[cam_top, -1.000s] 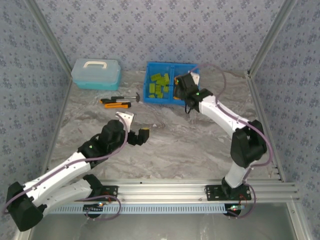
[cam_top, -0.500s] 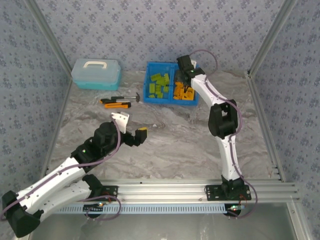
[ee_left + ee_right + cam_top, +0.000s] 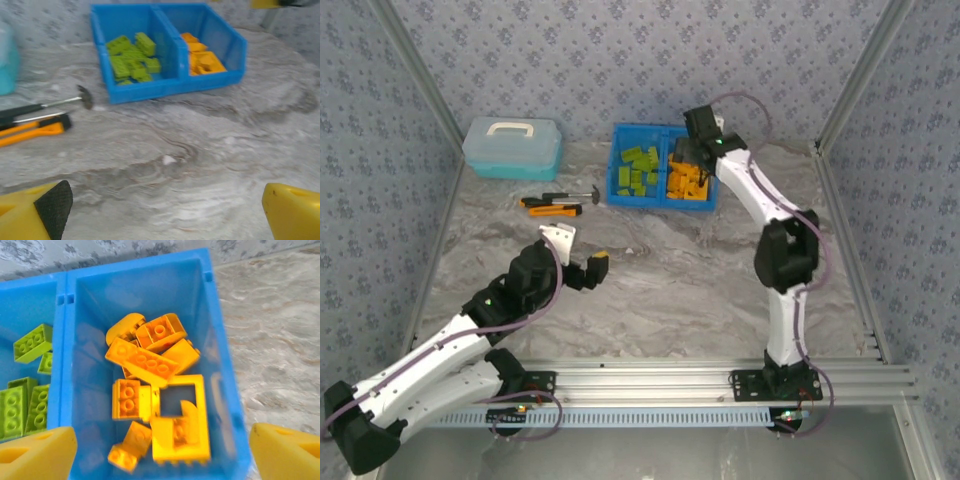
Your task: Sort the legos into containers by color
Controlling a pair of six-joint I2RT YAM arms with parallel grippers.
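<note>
Blue bin [image 3: 642, 202] at far side of desk [image 3: 680, 290]: lime green legos [image 3: 638, 170] in left compartment, orange legos [image 3: 145, 362] in right, colours unmixed. Right pincer [image 3: 688, 152] hangs over the orange compartment, spread wide, empty. Left pincer [image 3: 592, 270] mid-desk, likewise spread and empty. Sorting judged complete.

left arm [image 3: 450, 340]: raised, elbow bent, reaching forward and to the right | left gripper [image 3: 592, 268]: jaws spread wide, nothing between, yellow fingertips [image 3: 292, 210] well apart | right arm [image 3: 750, 195]: elbow raised, stretched far forward | right gripper [image 3: 688, 148]: pointing down, jaws wide apart, empty
</note>
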